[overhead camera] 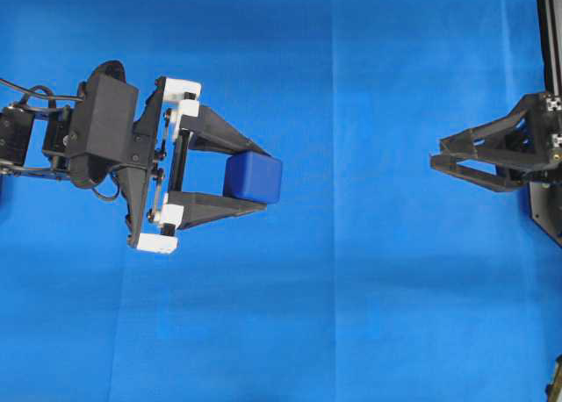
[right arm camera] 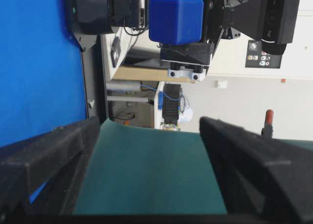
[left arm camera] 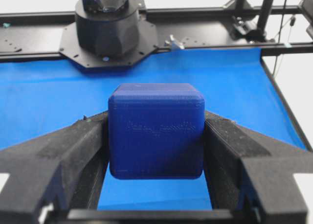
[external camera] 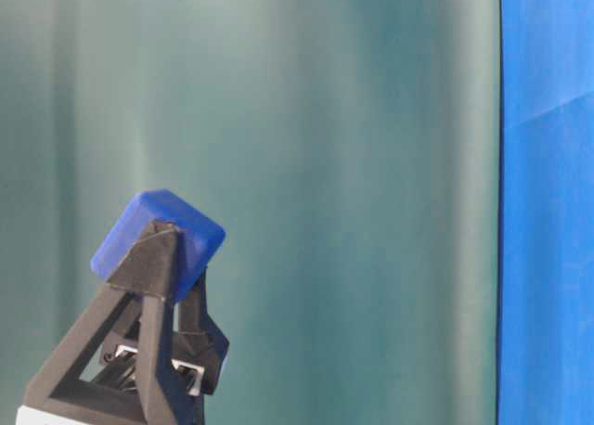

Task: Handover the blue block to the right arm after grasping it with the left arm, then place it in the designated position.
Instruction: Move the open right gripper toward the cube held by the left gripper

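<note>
The blue block (overhead camera: pixel 253 176) sits pinched between the two black fingers of the left gripper (overhead camera: pixel 250 175), held up off the blue cloth (overhead camera: pixel 351 314) near the fingertips. In the left wrist view the block (left arm camera: pixel 156 131) fills the gap between the fingers (left arm camera: pixel 58 155), touching both, with faint raised lettering on the face toward the camera. From table level the block (external camera: pixel 158 241) appears tilted, capping the tips of the gripper (external camera: pixel 167 258) in front of a green backdrop (external camera: pixel 353 165). The left arm (overhead camera: pixel 97 130), with its white brackets (overhead camera: pixel 176 95), reaches in from the left side of the overhead view. Well apart on the right, the right gripper (overhead camera: pixel 436 163) points toward the block with its jaws spread wide and nothing between them. The right wrist view shows those fingers (right arm camera: pixel 49 155) framing the distant block (right arm camera: pixel 175 19).
</note>
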